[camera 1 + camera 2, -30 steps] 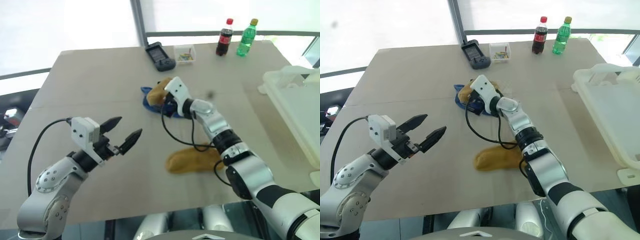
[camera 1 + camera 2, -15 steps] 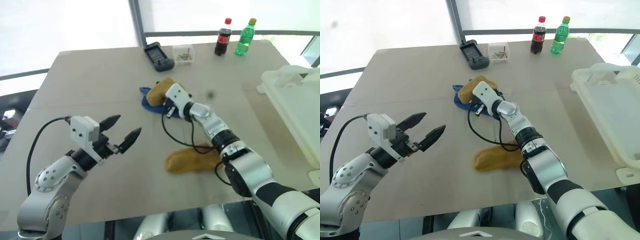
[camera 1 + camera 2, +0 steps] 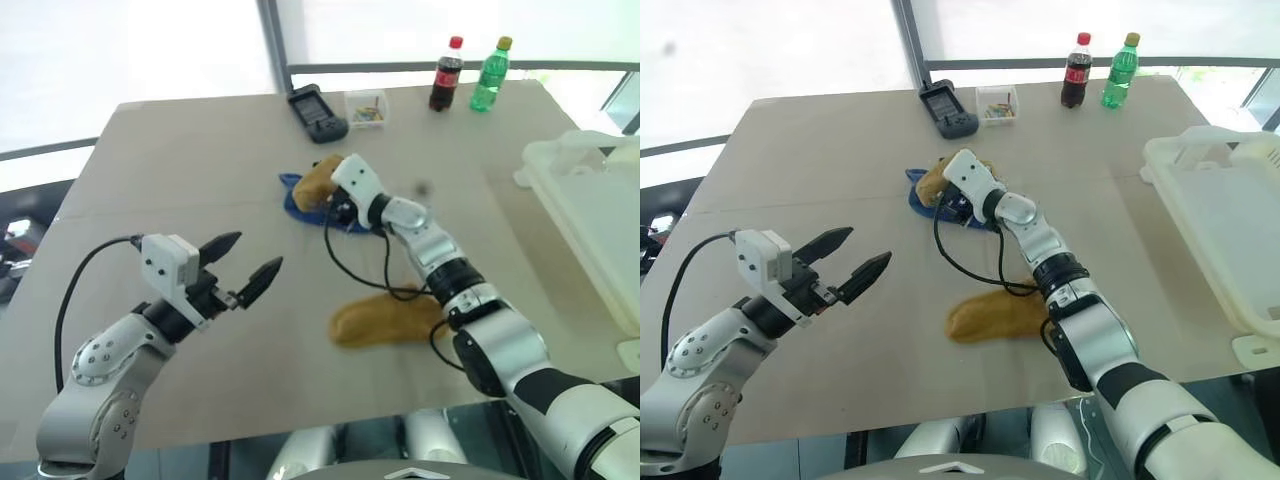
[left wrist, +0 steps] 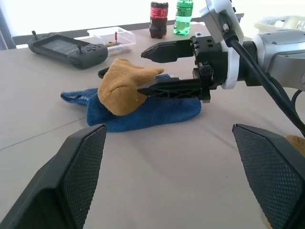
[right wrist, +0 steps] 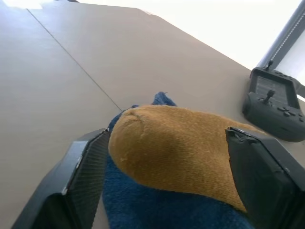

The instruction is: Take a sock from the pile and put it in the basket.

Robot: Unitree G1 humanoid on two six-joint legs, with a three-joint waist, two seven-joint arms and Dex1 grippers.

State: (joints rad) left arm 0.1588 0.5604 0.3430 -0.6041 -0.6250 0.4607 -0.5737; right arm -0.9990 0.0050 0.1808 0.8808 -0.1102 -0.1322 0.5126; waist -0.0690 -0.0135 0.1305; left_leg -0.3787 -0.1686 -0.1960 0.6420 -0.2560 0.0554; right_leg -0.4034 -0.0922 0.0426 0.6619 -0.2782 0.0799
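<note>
Mustard-yellow, the sock point(image 4: 125, 86) lies atop the blue sock point(image 4: 143, 110) in the pile, well apart from the basket point(image 3: 1230, 230). Right gripper point(image 4: 152, 69) has its fingers apart, straddling the sock, not clamped. Grasping is in hand; next it should close on the sock, then lift. Left gripper point(image 3: 250, 262) hovers spread, empty, well short of the pile.

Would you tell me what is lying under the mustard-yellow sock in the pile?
A blue sock lies flat on the table beneath the mustard-yellow sock. Whatever else sits under the yellow one is covered.
</note>
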